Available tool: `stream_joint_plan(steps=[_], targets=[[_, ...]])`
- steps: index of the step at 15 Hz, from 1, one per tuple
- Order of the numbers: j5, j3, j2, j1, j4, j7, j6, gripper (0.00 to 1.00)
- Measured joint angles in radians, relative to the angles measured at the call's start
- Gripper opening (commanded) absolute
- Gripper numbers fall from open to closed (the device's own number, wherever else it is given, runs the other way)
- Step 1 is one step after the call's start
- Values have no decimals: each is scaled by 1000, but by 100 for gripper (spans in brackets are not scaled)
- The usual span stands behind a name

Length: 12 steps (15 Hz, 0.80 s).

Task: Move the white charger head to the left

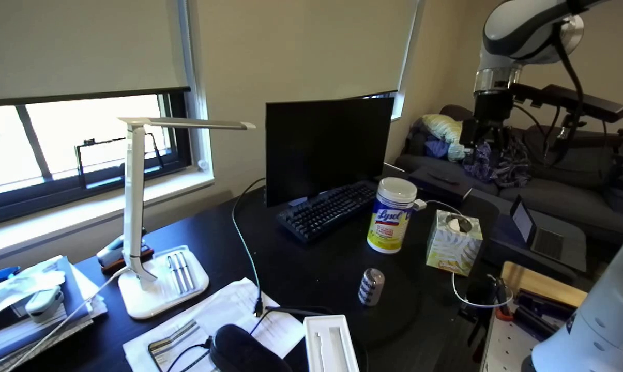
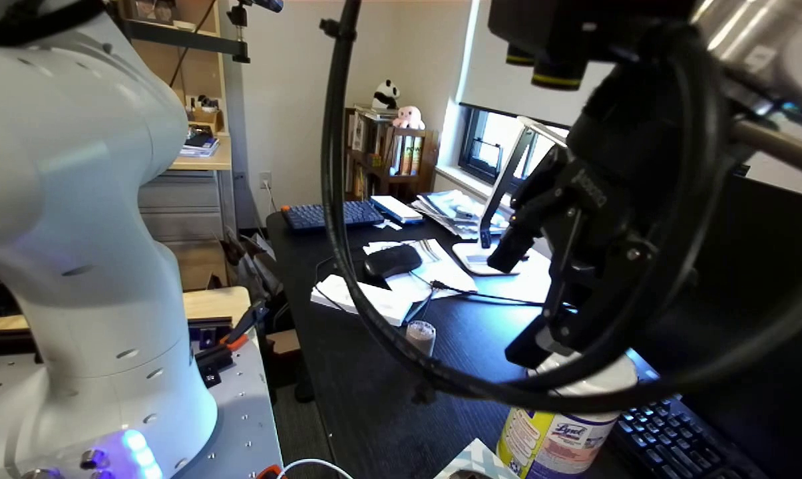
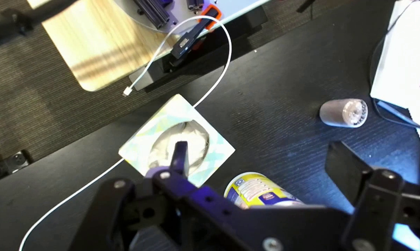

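While the hand (image 3: 258, 157) is spread wide and holds nothing, it should descend clear of the canister (image 1: 391, 216); just behind this, on the desk (image 1: 311, 268), sits the white charger head (image 1: 420, 204) (whether touching, I cannot tell), best gripped by its sides.

Daylight glares white through the window (image 1: 84, 124) — the couch (image 1: 549, 199) lies dim, the close black cable (image 2: 335, 173) softly blurred
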<state>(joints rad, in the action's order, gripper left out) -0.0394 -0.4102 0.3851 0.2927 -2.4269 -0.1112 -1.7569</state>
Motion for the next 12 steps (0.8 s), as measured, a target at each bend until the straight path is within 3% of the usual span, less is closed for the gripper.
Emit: stream_joint_plan(steps=[3,8,12], targets=[[91,-59,-46,10,67,-97,62,100],[103,-59,-56,7,83,-124,76,100],[161,3,-53,3,7,-18,-184,100]])
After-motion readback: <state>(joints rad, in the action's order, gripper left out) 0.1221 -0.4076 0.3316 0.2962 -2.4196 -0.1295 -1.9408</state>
